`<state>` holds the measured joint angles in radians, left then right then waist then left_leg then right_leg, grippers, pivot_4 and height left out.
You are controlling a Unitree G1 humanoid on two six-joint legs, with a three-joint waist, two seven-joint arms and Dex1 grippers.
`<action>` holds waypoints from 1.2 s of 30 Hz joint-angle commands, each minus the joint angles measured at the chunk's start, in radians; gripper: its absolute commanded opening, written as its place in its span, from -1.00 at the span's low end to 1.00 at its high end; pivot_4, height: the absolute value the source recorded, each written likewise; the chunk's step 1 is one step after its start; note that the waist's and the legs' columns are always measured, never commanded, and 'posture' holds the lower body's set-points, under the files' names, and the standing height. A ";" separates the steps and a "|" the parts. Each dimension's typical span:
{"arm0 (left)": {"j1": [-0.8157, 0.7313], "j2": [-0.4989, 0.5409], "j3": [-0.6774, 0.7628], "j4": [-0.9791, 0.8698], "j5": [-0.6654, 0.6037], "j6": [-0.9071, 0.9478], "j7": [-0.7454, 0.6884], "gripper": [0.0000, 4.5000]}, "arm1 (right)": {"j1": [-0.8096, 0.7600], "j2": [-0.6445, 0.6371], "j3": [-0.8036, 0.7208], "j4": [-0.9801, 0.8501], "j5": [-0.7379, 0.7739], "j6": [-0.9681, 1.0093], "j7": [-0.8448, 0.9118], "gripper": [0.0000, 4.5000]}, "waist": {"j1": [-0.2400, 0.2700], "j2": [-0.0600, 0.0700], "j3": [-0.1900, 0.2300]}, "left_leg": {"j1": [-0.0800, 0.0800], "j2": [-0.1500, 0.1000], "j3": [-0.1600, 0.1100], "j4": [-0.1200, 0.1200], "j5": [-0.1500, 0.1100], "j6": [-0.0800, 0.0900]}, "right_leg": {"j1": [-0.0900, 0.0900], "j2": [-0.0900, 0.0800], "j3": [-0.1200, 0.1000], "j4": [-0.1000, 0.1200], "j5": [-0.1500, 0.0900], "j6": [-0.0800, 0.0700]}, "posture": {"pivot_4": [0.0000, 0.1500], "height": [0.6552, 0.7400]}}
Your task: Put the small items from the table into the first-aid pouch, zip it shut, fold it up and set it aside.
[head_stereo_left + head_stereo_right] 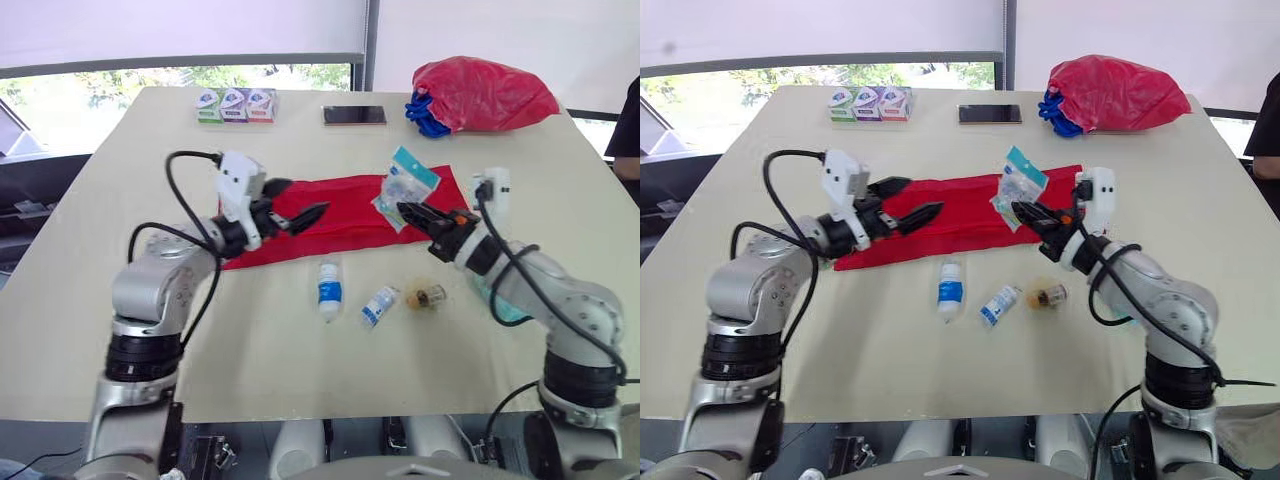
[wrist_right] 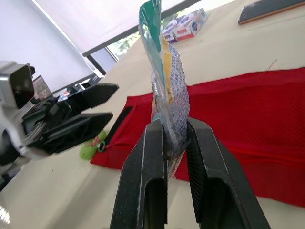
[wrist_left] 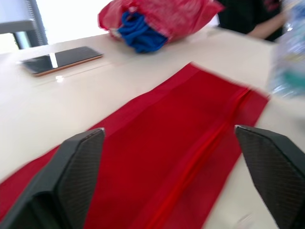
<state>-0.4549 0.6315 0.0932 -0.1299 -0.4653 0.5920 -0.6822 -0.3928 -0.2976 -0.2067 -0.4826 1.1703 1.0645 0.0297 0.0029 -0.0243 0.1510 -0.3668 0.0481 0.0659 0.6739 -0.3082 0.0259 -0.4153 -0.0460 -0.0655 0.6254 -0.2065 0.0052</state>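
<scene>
White bottle (image 1: 329, 288), small vial (image 1: 379, 305) and a round amber item (image 1: 426, 295) lie loose on the table (image 1: 250, 340) just before the flat red first-aid pouch (image 1: 340, 215). Over its right end the right gripper (image 1: 405, 210) clamps a clear packet (image 1: 405, 185); the left gripper (image 1: 300, 200) hangs spread and empty above its left part. With nothing lifting the mouth, the floppy packet may land on top, not inside.
</scene>
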 commanded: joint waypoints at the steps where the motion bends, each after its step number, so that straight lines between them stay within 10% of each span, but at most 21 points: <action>1: 0.006 0.095 0.014 0.123 0.104 -0.180 -0.087 0.98 | 0.040 -0.098 -0.070 -0.080 0.143 0.003 0.068 -0.95 | 0.001 0.000 0.000 | 0.000 0.000 0.000 -0.001 0.000 0.000 | 0.000 0.000 0.000 -0.001 0.000 0.000 | 1.00 1.00; 11: 0.016 0.222 -0.040 0.436 0.287 -0.494 -0.245 0.98 | 0.124 -0.279 -0.111 -0.090 0.211 -0.066 0.136 -0.95 | 0.009 0.000 0.000 | 0.000 0.005 0.005 -0.003 -0.002 0.003 | -0.002 -0.001 0.002 -0.002 0.000 0.001 | 1.00 1.00; 28: -0.207 0.105 -0.146 0.784 0.423 -0.641 -0.284 0.98 | 0.136 -0.260 -0.025 -0.119 0.187 -0.147 0.070 -0.95 | 0.007 -0.002 -0.001 | -0.001 0.006 0.006 -0.002 -0.002 0.003 | -0.003 0.000 0.002 -0.002 0.000 0.001 | 1.00 1.00; 36: -0.221 0.076 -0.117 0.755 0.351 -0.657 -0.402 -0.63 | 0.170 -0.268 -0.021 -0.137 0.219 -0.161 0.053 -0.95 | 0.010 -0.002 -0.001 | -0.002 0.006 0.005 -0.002 -0.002 0.003 | -0.003 -0.001 0.001 -0.002 0.000 0.001 | 1.00 1.00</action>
<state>-0.6641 0.7050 -0.0474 0.6700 -0.0843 -0.0497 -1.0564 -0.2184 -0.5568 -0.2126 -0.5806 1.3575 0.9268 0.0836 0.0132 -0.0268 0.1502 -0.3686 0.0538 0.0713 0.6723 -0.3100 0.0291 -0.4181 -0.0465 -0.0642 0.6237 -0.2065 0.0066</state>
